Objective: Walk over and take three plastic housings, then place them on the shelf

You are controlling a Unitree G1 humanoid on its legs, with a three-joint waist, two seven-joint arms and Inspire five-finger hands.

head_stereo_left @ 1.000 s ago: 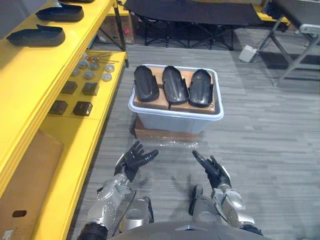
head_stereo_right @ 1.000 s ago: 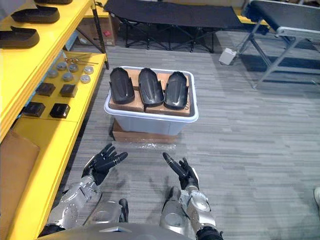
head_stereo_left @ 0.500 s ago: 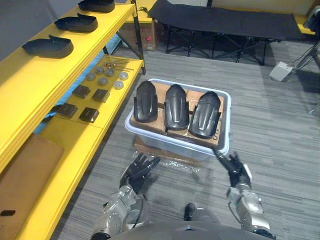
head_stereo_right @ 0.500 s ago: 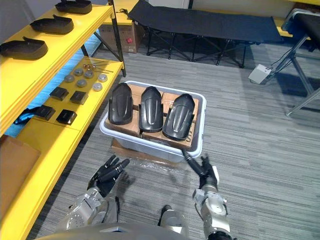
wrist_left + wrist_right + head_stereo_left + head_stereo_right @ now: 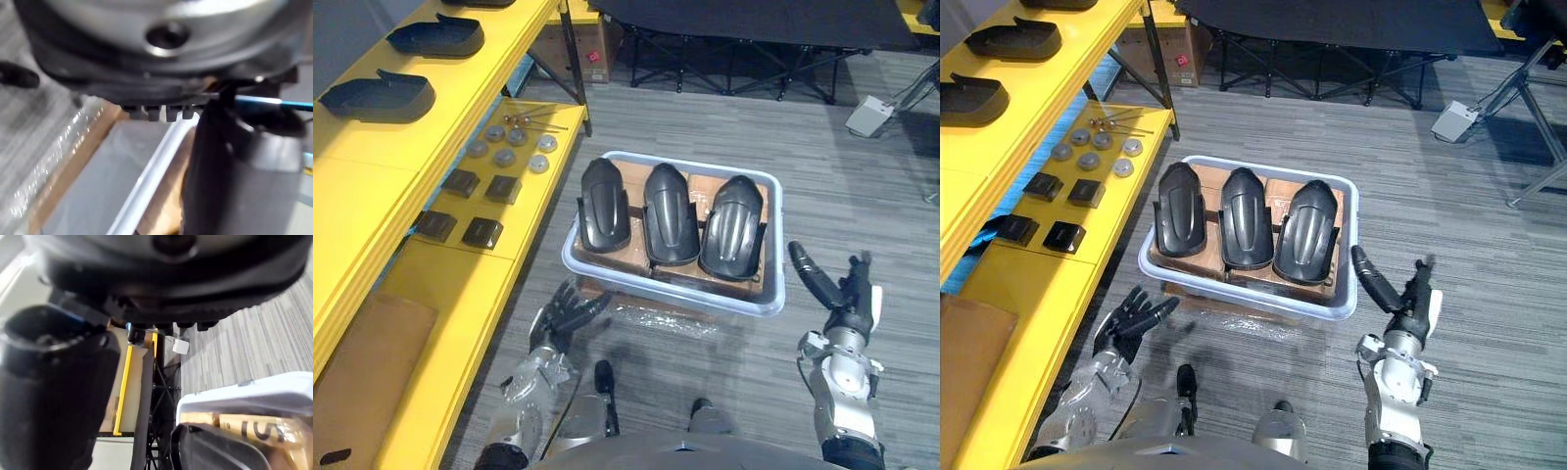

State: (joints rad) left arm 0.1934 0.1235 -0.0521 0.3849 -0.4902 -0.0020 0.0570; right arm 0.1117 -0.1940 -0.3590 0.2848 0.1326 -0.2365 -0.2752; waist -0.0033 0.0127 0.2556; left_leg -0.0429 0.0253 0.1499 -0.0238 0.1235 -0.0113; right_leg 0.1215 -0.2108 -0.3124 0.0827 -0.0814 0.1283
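Three dark plastic housings lie side by side on cardboard boxes inside a pale bin (image 5: 578,269) on the floor: the left housing (image 5: 604,205), the middle housing (image 5: 671,213) and the right housing (image 5: 731,226). My left hand (image 5: 564,317) hovers open just in front of the bin's near left corner, holding nothing. Off the bin's near right corner my right hand (image 5: 847,294) is raised with straight fingers, also empty. The bin's white rim (image 5: 146,176) lies close past the left hand in the left wrist view. The right housing (image 5: 220,450) and the bin rim (image 5: 254,394) appear in the right wrist view.
A yellow shelf unit (image 5: 372,206) runs along the left; three more dark housings (image 5: 377,95) lie on its upper level and small dark blocks and round metal parts (image 5: 504,157) on the lower one. A flat cardboard piece (image 5: 362,362) lies near. A black folding cot (image 5: 744,29) stands behind the bin.
The camera has moved nearer and the bin sits closer below. My right hand swung out to the right of the bin and rose; my left hand stays in front of the near left corner.
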